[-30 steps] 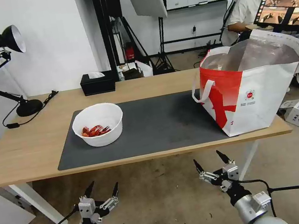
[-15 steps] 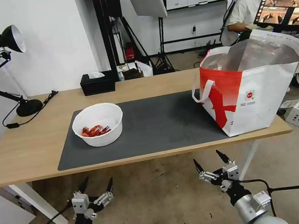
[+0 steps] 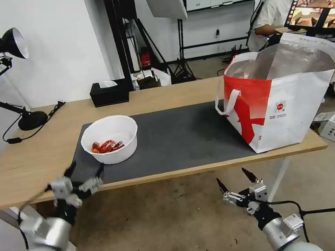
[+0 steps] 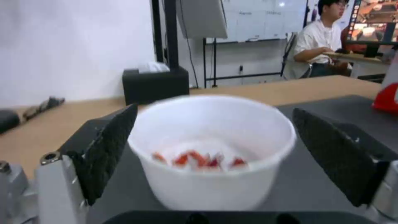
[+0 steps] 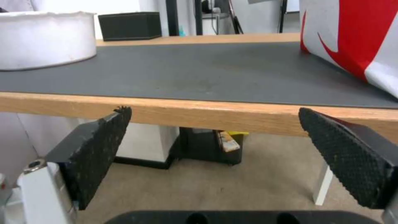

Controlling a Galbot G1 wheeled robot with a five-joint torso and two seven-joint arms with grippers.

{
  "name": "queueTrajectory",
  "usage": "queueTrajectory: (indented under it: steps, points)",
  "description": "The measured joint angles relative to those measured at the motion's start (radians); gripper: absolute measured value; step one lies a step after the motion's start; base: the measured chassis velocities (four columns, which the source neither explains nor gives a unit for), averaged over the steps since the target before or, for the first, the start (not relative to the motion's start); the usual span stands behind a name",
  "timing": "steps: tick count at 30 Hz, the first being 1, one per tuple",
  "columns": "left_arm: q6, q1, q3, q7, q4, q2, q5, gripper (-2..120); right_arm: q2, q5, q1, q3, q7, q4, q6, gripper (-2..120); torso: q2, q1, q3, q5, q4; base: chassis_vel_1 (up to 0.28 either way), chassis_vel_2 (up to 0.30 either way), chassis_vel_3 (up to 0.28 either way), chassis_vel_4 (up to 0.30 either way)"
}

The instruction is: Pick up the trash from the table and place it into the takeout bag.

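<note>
White plastic, thin-walled and round, is what the left gripper (image 3: 83, 174) faces: the bowl (image 3: 110, 139) of red crayfish shells (image 3: 106, 146) sits just ahead of its fingertips on the dark grey mat (image 3: 178, 140), lined up between the two pads in the left wrist view.

The risk, judging from this, is a shove rather than a grasp. The jaws stand much narrower than the bowl (too narrow to go round it), so a straight advance could catch the pads on the wall and push or tip it, spilling shells over the table (image 3: 25, 165). Squeezing such a soft wall too hard could also buckle it.

The left gripper is spread wide, holding and touching nothing, at the table's near edge. The right gripper (image 3: 240, 184) hangs below the table edge, its fingers likewise apart and empty, with the takeout bag (image 3: 286, 98) standing open up ahead and off to its right side, on the far end of the mat.
</note>
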Motion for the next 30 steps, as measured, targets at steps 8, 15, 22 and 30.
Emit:
queueTrajectory:
  steps: [8, 15, 22, 30]
  points:
    - [0.045, -0.104, 0.026, -0.010, 0.063, 0.130, -0.126, 100, 0.000, 0.000, 0.000, 0.000, 0.000, 0.000, 0.000, 100, 0.000, 0.000, 0.000, 0.0000, 0.0005, 0.000, 0.000, 0.000, 0.000]
    - [0.197, -0.244, 0.080, 0.002, 0.107, 0.219, -0.303, 100, 0.000, 0.000, 0.000, 0.000, 0.000, 0.000, -0.001, 100, 0.000, 0.000, 0.000, 0.0001, 0.0002, 0.000, 0.000, 0.000, 0.000]
    - [0.346, -0.379, 0.140, 0.054, 0.194, 0.284, -0.404, 100, 0.000, 0.000, 0.000, 0.000, 0.000, 0.000, -0.001, 100, 0.000, 0.000, 0.000, 0.0001, 0.0002, 0.000, 0.000, 0.000, 0.000]
    - [0.484, -0.529, 0.256, 0.046, 0.285, 0.286, -0.480, 100, 0.000, 0.000, 0.000, 0.000, 0.000, 0.000, -0.001, 100, 0.000, 0.000, 0.000, 0.0002, 0.0003, 0.000, 0.000, 0.000, 0.000]
